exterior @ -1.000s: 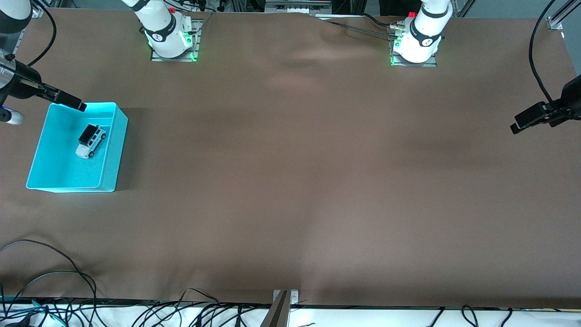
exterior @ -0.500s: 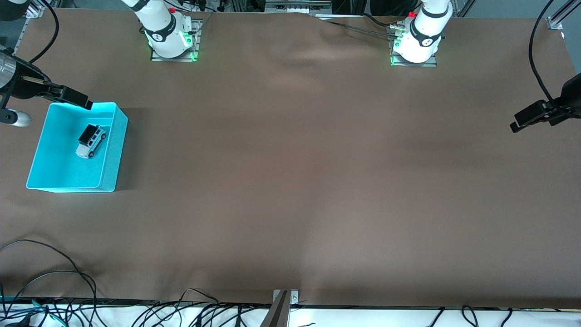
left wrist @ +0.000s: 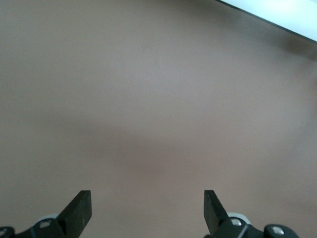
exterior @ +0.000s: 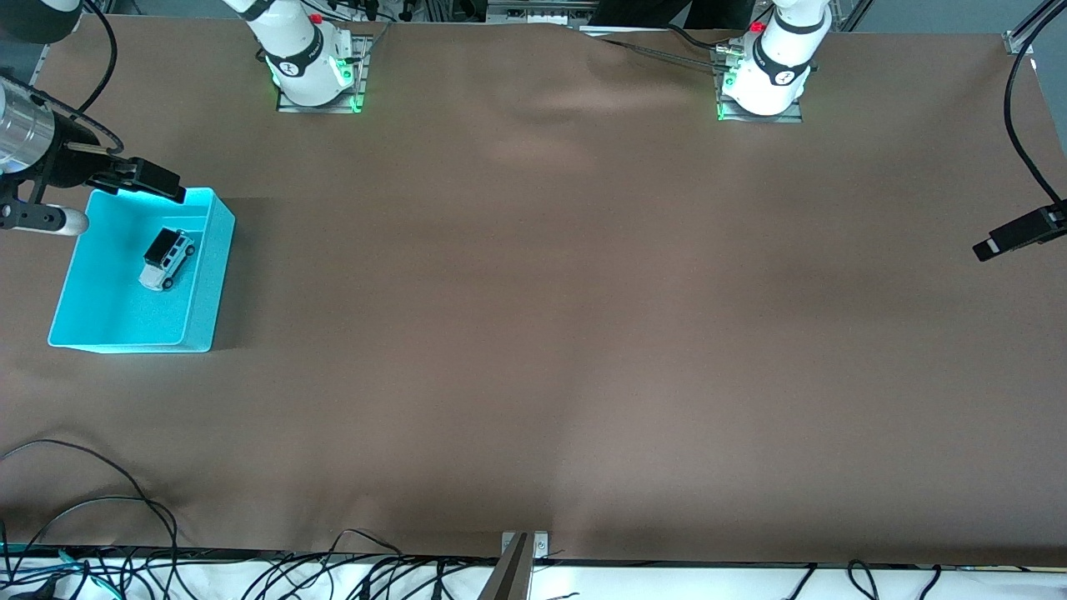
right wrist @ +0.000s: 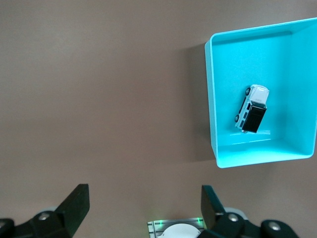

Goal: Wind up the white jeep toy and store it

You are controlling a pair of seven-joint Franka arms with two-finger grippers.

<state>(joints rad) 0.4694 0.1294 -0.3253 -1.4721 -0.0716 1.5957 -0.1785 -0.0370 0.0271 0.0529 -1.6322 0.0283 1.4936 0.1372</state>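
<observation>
The white jeep toy [exterior: 167, 259], with its black roof up, lies in the turquoise bin [exterior: 208, 275] at the right arm's end of the table. It also shows in the right wrist view [right wrist: 252, 115], inside the bin [right wrist: 212, 104]. My right gripper [exterior: 162, 185] is open and empty, up in the air over the bin's edge that faces the robot bases; its own view [right wrist: 143, 201] shows bare table between the fingers. My left gripper [exterior: 1004, 240] is open and empty over the bare table at the left arm's end, as its own view [left wrist: 147, 208] shows.
The brown table cover [exterior: 533, 333] lies flat with a few wrinkles. The two arm bases [exterior: 310, 67] [exterior: 771, 71] stand along the table's edge farthest from the front camera. Loose cables [exterior: 100, 517] and a metal bracket [exterior: 523, 546] lie at the nearest edge.
My right gripper has shifted a little along the bin's edge toward the table's middle. My left gripper has drawn outward toward the left arm's end. The jeep has not moved.
</observation>
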